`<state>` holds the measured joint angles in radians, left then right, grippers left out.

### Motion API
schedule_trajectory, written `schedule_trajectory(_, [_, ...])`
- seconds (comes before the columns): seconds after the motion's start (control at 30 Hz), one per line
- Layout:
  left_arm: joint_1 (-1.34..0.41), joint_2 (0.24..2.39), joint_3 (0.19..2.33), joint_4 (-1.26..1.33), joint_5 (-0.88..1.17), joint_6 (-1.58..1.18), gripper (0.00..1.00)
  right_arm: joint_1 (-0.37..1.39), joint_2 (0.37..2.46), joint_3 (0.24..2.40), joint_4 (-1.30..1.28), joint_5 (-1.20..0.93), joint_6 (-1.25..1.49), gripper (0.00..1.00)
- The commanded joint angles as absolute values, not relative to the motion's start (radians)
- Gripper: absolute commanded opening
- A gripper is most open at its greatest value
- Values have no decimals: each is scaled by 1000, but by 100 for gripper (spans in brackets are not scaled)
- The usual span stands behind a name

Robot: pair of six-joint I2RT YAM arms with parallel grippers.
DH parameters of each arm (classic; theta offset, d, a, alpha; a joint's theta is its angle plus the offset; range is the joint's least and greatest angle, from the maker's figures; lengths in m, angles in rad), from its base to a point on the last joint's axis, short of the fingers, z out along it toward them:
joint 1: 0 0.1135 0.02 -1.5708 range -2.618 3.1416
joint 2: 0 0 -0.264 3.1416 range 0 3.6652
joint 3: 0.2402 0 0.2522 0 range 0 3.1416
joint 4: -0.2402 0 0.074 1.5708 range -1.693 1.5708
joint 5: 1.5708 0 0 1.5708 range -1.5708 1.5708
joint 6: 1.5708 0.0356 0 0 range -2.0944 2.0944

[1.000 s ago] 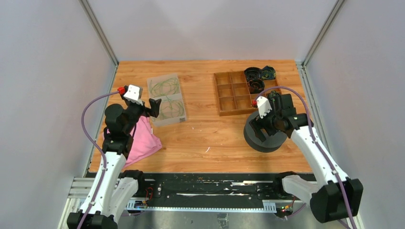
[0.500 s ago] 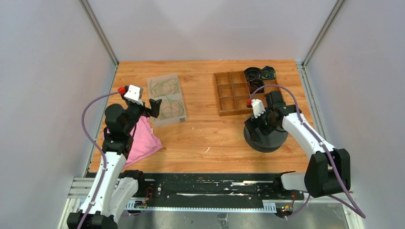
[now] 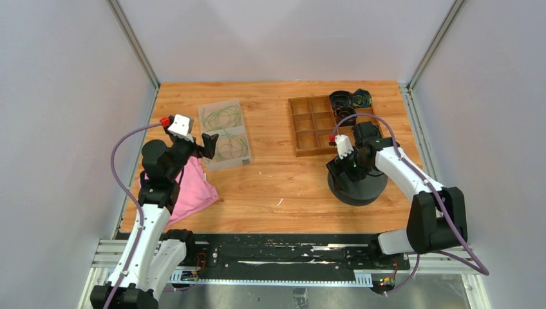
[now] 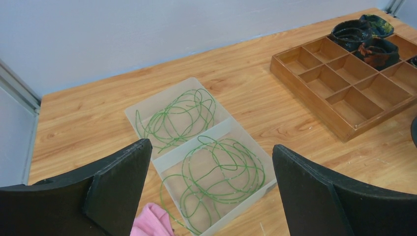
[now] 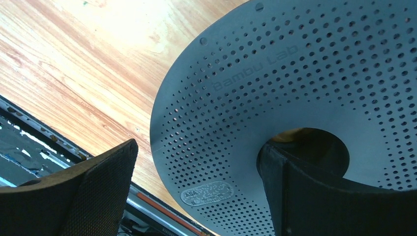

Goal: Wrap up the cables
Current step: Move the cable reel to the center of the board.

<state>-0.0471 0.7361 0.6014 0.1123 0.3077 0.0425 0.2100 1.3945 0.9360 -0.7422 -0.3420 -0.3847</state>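
Cables (image 4: 182, 120), very thin yellowish-green wires, lie in loose coils, one in each of the two compartments of a clear plastic tray (image 4: 157, 97) on the light wooden worktop (image 3: 277, 180).

Well to the right of that tray, and nearer the arm bases, a big black perforated spool (image 3: 357, 190) lies flat on the worktop. Also right of the tray, at about the same depth, sits a brown wooden organiser (image 3: 309, 129) with square compartments (a few rolled-up dark cloths (image 3: 344, 106) rest at its far right corner). A crumpled pink cloth (image 3: 190, 190) lies just beside the tray's near left corner.

Over the tray's near side, the left gripper (image 4: 210, 162) hangs spread wide, grasping nothing. Away from the tray, the right gripper (image 5: 196, 147) is equally wide apart over the spool's flange, one finger at the hub hole, with nothing between its fingers.
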Motion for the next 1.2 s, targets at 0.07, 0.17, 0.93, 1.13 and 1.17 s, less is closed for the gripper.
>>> schedule_trajectory(0.07, [-40, 753, 594, 168, 313, 53, 98, 344, 1396, 945, -740, -328, -376, 89])
schedule_trajectory(0.17, [-40, 778, 595, 174, 310, 66, 98, 441, 1405, 962, -714, -303, -376, 88])
schedule_trajectory(0.93, [-41, 922, 596, 125, 331, 154, 98, 833, 1516, 1154, -681, -170, -428, 88])
schedule_trajectory(1.13, [-67, 1007, 591, 124, 348, 127, 98, 819, 1417, 1118, -674, -153, -452, 89])
schedule_trajectory(1.17, [-77, 1018, 592, 124, 341, 128, 98, 812, 1414, 1112, -674, -151, -452, 89])
